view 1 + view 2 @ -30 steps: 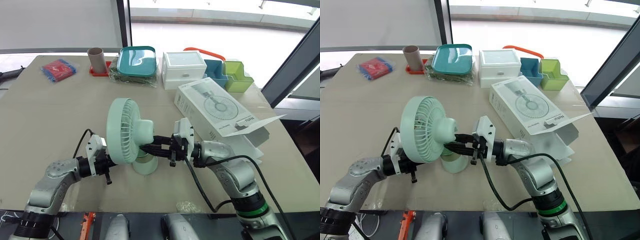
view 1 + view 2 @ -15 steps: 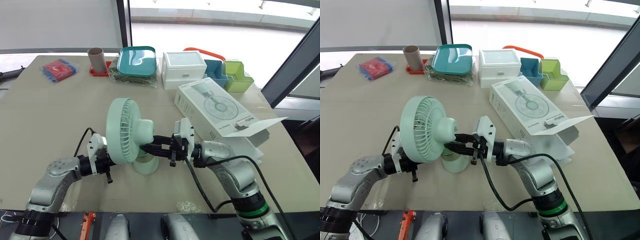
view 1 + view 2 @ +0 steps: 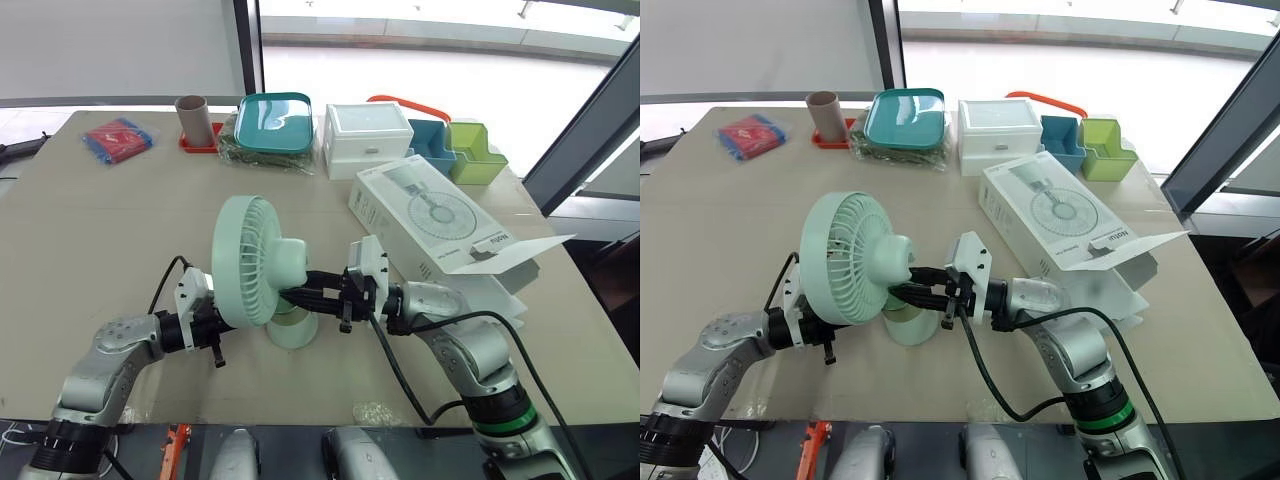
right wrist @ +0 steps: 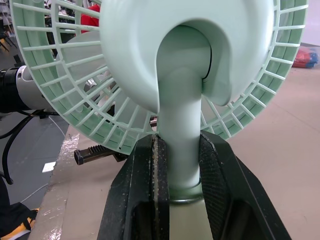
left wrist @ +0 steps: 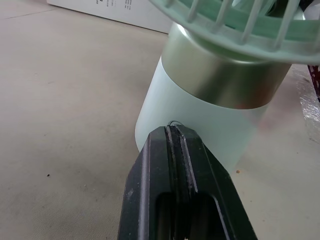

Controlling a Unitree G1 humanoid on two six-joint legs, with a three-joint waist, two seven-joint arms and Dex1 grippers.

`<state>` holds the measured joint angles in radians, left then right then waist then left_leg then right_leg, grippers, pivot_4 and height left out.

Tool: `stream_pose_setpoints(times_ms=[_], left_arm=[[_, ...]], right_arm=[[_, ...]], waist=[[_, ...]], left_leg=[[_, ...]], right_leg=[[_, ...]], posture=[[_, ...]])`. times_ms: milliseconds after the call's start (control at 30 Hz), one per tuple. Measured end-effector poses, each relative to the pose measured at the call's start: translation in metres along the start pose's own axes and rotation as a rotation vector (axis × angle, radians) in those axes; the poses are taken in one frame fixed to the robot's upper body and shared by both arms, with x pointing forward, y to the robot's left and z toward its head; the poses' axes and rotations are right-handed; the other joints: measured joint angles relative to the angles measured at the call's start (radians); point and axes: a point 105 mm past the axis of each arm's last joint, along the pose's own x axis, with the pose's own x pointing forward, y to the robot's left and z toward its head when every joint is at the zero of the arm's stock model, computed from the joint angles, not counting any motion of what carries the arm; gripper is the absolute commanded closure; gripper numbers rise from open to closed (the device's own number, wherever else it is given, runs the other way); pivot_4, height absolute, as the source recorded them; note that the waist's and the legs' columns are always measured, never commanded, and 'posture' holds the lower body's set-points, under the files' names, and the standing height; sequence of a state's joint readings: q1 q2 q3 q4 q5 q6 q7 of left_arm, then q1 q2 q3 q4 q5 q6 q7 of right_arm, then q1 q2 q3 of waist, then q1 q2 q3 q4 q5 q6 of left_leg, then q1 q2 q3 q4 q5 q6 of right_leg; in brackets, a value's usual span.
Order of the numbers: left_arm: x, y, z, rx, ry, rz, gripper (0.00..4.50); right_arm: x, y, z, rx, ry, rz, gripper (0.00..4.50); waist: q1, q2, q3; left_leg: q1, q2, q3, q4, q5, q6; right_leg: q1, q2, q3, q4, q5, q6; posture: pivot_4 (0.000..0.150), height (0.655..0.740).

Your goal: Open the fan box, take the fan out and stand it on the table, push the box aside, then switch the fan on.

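The table point(image 3: 90, 230) carries everything. Taking the fan as the clock's centre in the head views, a row of trays and bins runs along the far edge from 11 to 1 o'clock. The white fan box point(image 3: 430, 225) lies flat at about 2 o'clock with its end flap hanging open, near the fan but apart from it, so I judge the pushing aside done.

The fan point(image 3: 250, 270) stands upright on its round base near the table's front edge, between the two arms. The right gripper point(image 4: 182, 165) reaches in from 3 o'clock and is clamped on the fan's stem, one finger on each side just above the base. The left gripper point(image 5: 172, 137) comes in from 9 o'clock, low under the grille, fingers pressed together into a single tip. That tip touches the pale lower part of the base point(image 5: 200, 130), below the metal band.

The step in hand looks like switching on (I cannot see the switch itself). To do it well, the right clamp should brace the stem. The left tip should then press short and square into the base, kept low so the fan neither slides nor tips.

The fan's long axis runs straight up from base to head. The grille faces 9 o'clock, with the motor housing backing toward 3 o'clock.
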<state>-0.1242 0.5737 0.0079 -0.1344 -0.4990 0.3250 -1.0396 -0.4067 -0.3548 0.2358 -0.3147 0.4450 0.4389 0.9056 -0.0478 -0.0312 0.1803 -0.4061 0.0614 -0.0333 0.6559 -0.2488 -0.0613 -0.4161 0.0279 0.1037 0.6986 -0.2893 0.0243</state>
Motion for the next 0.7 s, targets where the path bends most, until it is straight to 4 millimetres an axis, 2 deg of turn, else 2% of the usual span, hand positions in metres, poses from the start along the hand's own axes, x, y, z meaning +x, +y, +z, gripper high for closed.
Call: stream_pose_setpoints(times_ms=[700], left_arm=[[0.0008,-0.0007,-0.0019,0.004,0.013,-0.004,4.42]], right_arm=[[-0.001,-0.0002,-0.0002,-0.001,0.003,-0.002,3.87]], waist=[[0.0,0.0,0.0]], left_leg=[[0.0,0.0,0.0,0.0,0.0,0.0]], right_leg=[[0.001,0.0,0.0,0.0,0.0,0.0]], posture=[[0.15,0.74]])
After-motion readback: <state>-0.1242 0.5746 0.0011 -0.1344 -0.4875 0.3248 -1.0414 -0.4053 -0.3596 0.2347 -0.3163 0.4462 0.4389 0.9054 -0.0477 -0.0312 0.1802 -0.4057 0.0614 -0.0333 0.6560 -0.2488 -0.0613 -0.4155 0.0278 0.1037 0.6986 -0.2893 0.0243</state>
